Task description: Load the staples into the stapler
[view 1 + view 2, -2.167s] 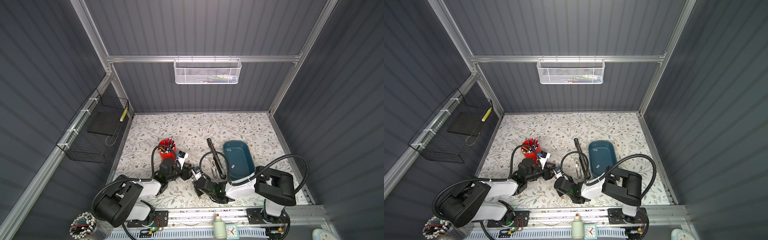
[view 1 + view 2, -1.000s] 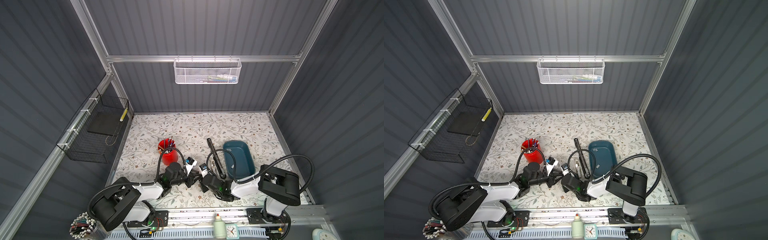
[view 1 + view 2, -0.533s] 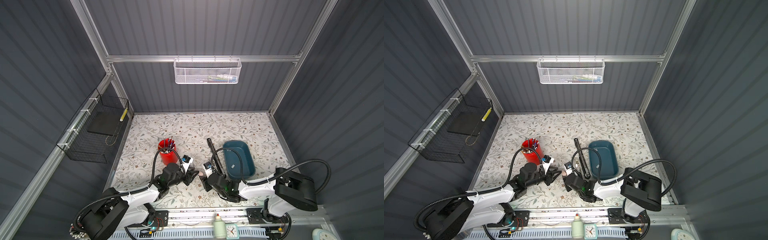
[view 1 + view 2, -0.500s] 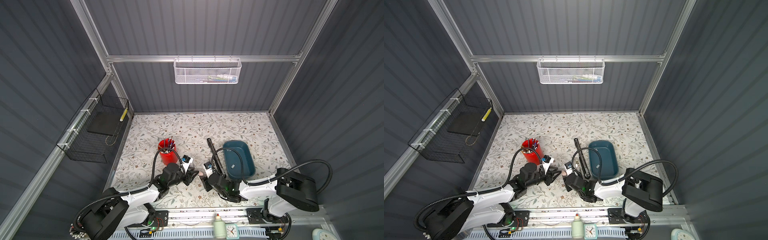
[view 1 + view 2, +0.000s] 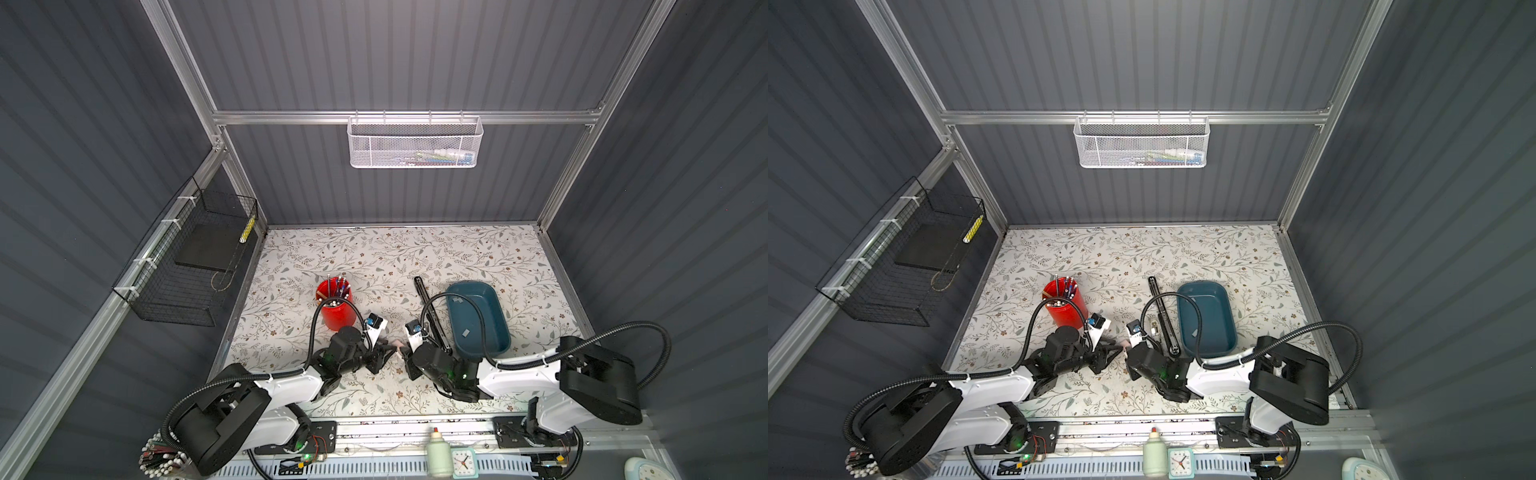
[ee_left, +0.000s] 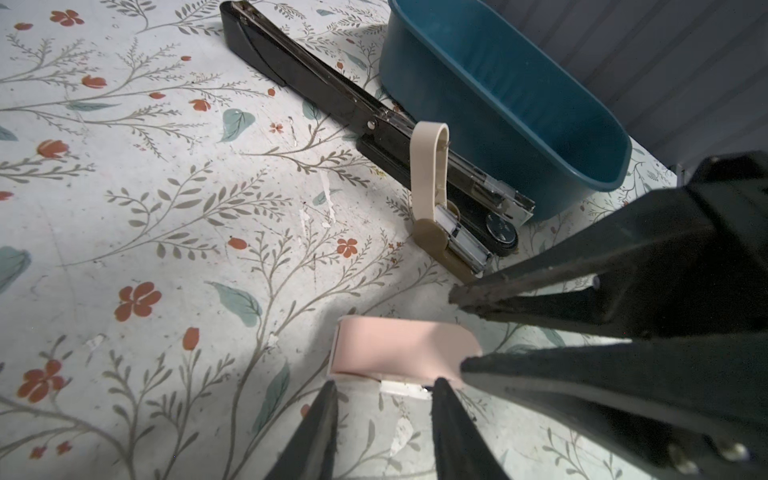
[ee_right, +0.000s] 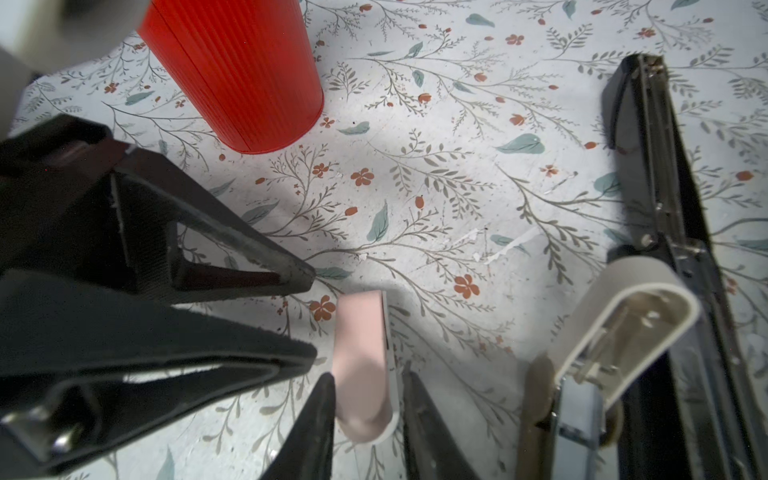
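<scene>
The black stapler [image 5: 430, 313] lies open beside the blue tub [image 5: 500, 332], and a beige cover [image 6: 428, 166] is tilted up near its near end. Two grey staples strips [image 5: 457, 298] lie inside the tub. A small pink box [image 7: 359, 345] with a white inner tray is held above the table by my right gripper. My right gripper [image 7: 368, 378] straddles the box, with a finger against each side. My left gripper [image 6: 385, 384] faces it from the other side, jaws slightly apart, tips at the box's edge and bare table between them. In both top views the grippers meet at the front middle [image 5: 395, 353] [image 5: 1123, 351].
A red cup of pens [image 5: 336, 305] stands just behind the left gripper. A white mesh basket [image 5: 415, 143] hangs on the back wall and a black wire basket [image 5: 187, 266] on the left wall. A bottle [image 5: 439, 455] and a small clock [image 5: 462, 461] stand on the front rail.
The right gripper has risen a little. The grippers have stayed near the front middle, and they now meet at the pink box.
</scene>
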You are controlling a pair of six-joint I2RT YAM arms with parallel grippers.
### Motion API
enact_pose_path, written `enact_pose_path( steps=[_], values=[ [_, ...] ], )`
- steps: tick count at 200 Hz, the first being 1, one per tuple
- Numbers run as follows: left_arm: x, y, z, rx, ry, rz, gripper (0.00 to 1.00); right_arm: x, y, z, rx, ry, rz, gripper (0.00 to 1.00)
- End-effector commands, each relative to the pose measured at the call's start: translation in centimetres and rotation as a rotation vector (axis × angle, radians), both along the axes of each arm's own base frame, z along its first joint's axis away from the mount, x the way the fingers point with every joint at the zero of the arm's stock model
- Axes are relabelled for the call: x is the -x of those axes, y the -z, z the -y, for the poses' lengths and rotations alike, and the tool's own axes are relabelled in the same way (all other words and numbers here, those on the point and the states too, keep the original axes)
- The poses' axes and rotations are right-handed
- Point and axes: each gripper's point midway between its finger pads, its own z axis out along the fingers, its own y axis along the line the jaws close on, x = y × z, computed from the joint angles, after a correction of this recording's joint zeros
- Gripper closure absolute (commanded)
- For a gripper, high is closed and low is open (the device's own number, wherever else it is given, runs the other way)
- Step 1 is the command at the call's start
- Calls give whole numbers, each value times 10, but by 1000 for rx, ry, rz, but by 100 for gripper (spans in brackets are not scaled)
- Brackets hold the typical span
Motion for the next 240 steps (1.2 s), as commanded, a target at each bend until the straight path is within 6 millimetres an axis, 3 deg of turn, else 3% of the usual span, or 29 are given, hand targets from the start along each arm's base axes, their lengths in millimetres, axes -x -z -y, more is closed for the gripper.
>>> enact_pose_path(
  steps=[1, 98, 190, 214, 240],
  values=[
    [0, -7, 9, 16, 42, 17, 60, -4, 12, 4, 50, 37, -15, 72],
    [-1, -2, 11, 12, 45, 6, 59, 3, 42, 13, 70, 59, -81, 77],
    [-5, -5, 8, 14, 8, 16, 58, 16, 100, 34, 162, 109, -164, 81],
    [-7, -6, 7, 19, -2, 17, 58, 16, 98, 34, 157, 112, -162, 80],
    [-11, -7, -1, 5, -57, 20, 52, 11, 79, 28, 135, 117, -134, 64]
  ],
)
